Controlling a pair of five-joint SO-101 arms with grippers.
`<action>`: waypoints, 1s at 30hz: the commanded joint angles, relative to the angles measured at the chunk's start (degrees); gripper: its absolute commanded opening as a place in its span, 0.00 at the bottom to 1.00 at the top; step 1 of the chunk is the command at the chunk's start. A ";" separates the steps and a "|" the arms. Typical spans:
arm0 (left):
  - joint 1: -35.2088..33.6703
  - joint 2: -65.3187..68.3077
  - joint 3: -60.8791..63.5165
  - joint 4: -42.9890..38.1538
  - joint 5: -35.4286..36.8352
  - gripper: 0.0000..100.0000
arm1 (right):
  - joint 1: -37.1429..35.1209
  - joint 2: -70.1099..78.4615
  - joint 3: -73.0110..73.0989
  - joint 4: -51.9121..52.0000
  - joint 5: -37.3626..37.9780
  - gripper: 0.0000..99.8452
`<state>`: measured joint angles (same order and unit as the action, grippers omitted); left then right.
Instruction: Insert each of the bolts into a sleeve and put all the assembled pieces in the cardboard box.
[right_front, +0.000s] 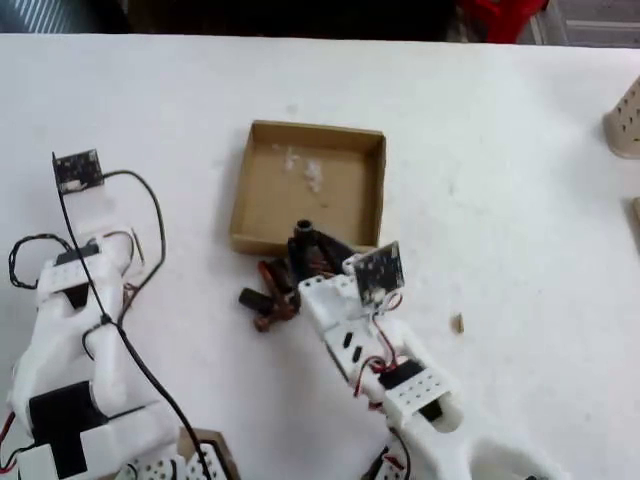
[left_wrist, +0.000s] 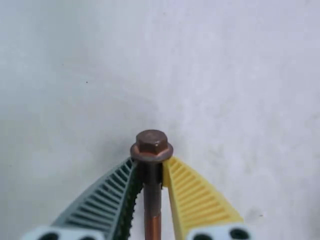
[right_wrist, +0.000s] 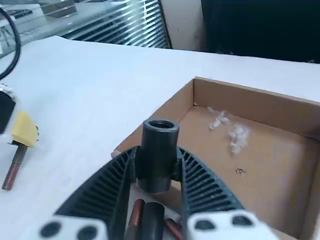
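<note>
White worktop (right_front: 500, 150) is carrying the box (right_front: 290, 205); left tool (left_wrist: 151, 167) is clamping a likely slippery bolt (left_wrist: 151, 145) under its head, right tool (right_wrist: 156, 159) pinching a stiff sleeve (right_wrist: 160, 140) mid-body.

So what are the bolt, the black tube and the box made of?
The reddish-brown hex-headed bolt looks like metal with a coppery, slightly shiny finish. The short black tube-shaped sleeve is probably dark-coated metal, matte and smooth, though hard plastic is possible. The shallow brown box is cardboard: dull, with thin folded walls.
</note>
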<state>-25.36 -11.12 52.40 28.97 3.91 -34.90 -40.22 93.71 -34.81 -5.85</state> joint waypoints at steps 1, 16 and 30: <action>1.10 -2.68 -0.44 -1.49 -0.44 0.02 | -2.51 -1.80 1.14 -6.64 -0.70 0.02; 1.10 -2.68 -0.44 -1.41 -0.44 0.02 | -6.90 -1.10 2.11 -14.29 -0.53 0.02; 1.10 -2.95 -0.44 -1.49 -0.44 0.02 | -10.77 25.80 -9.85 -30.46 -0.70 0.02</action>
<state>-25.19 -11.12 52.40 28.97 3.91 -43.60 -22.90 87.47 -55.47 -6.02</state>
